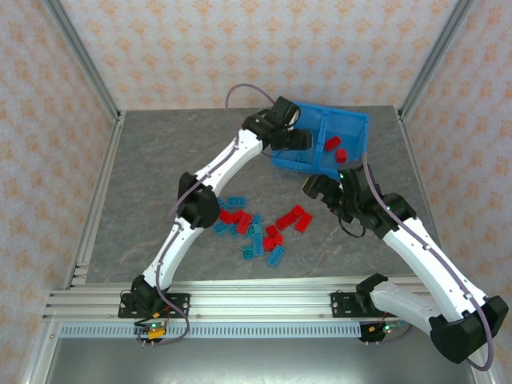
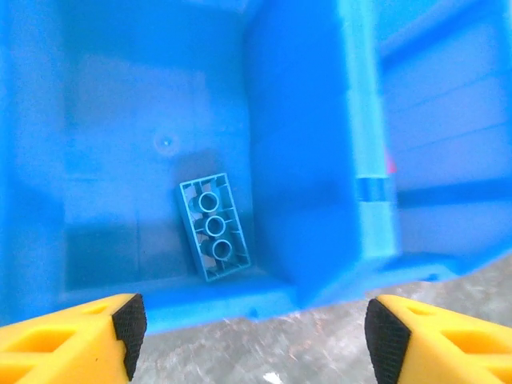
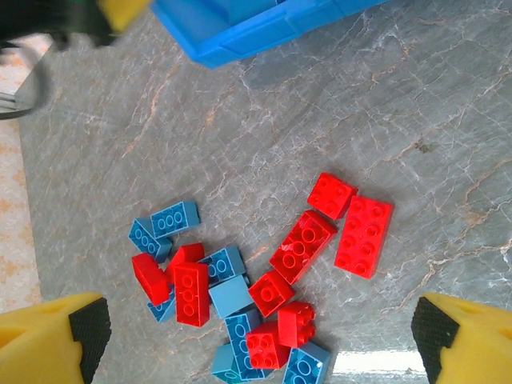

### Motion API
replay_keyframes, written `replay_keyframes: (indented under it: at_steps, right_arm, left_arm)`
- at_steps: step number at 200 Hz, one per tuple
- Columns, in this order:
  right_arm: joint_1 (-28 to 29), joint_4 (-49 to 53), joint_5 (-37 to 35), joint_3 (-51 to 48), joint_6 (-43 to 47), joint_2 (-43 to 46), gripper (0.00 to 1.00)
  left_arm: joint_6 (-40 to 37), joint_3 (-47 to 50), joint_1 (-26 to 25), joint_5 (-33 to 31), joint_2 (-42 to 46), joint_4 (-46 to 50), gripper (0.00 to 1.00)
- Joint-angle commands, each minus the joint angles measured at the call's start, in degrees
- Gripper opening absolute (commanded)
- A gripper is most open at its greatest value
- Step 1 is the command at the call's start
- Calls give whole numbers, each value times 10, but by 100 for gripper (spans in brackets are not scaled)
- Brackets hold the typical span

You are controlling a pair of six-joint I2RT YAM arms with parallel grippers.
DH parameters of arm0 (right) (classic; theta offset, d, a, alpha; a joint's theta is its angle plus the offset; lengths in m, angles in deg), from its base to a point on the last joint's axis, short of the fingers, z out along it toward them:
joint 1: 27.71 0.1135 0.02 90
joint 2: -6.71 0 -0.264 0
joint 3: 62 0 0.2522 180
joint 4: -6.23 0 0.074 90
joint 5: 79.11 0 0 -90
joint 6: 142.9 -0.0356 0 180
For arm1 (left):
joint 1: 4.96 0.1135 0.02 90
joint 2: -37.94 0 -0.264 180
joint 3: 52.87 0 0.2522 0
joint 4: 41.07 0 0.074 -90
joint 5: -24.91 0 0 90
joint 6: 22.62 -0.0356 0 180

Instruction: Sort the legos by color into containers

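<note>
From above, the left gripper (image 1: 294,142) hangs over the left half of the blue bin (image 1: 356,126), and loose legos (image 1: 258,228) lie on the table (image 1: 144,176). The left wrist view shows its jaws wide apart and empty, with one teal brick (image 2: 214,228) lying in the bin below. The right wrist view shows the right gripper (image 3: 260,330) spread open and empty over the pile.
</note>
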Motion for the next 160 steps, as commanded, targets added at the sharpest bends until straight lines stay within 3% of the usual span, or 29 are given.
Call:
replay_keyframes:
  at_steps: [1, 33, 65, 98, 109, 135, 160]
  right_arm:
    - [3, 9, -19, -2, -9, -9, 98]
    - [4, 18, -5, -5, -33, -51, 94]
    - [13, 20, 14, -3, -103, -118, 90]
    - [52, 0, 38, -7, -185, -178, 86]
    - [65, -10, 45, -7, -205, -198, 85]
    - [82, -38, 82, 0, -234, -260, 81]
    - [89, -32, 104, 36, -244, -331, 80]
  left_arm:
    - [-61, 28, -2, -35, 130, 44, 78]
    - [-136, 166, -3, -69, 288, 53, 81]
    - [-224, 429, -4, -77, 502, -14, 85]
    - [-335, 656, -4, -6, 692, -60, 99]
    - [-385, 718, -4, 30, 746, -56, 100]
    - [-518, 802, -4, 78, 846, 20, 100]
    - [-611, 830, -4, 65, 900, 95, 100]
